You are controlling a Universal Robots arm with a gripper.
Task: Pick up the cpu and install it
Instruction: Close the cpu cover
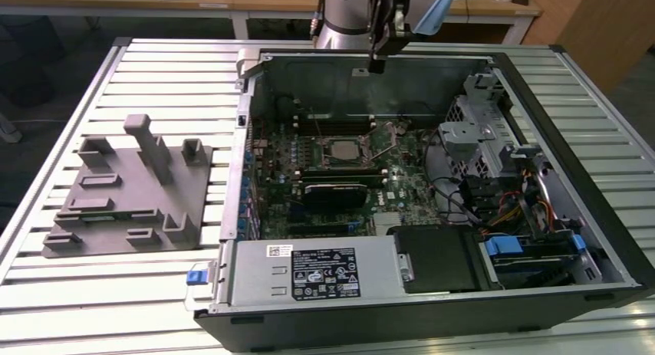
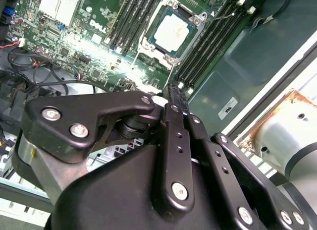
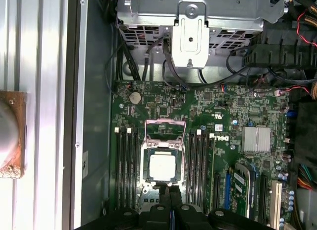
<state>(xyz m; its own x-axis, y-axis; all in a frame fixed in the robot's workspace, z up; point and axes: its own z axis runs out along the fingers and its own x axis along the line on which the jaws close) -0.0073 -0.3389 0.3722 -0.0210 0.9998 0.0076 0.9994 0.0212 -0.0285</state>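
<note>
Hanging over the far side of the open black metal computer case [image 1: 603, 240] in the exterior view, the arm's black two-fingered gripper [image 1: 376, 66] sits well above the board. Its claw is closed flat on itself with nothing between (in both wrist views the fingertips [image 3: 166, 191] meet along a hairline seam).

The cpu [image 1: 339, 149] is a small flat square chip with a silvery-beige metal top. It lies level in the black square socket on the green motherboard [image 1: 404, 186], near the middle of the case and clear of the gripper. A thin metal retention frame [image 3: 163, 125] lies swung open just beside the chip. Long black memory slots [image 3: 126, 160] run along two opposite sides of the socket.

In the second wrist view the chip [image 2: 171, 30] appears beyond the closed claw, apart from it.

On the pale slatted aluminium table [image 1: 153, 71], a large grey plastic tray with upright posts [image 1: 123, 194] rests at the exterior view's left of the case — near it, not touching.
</note>
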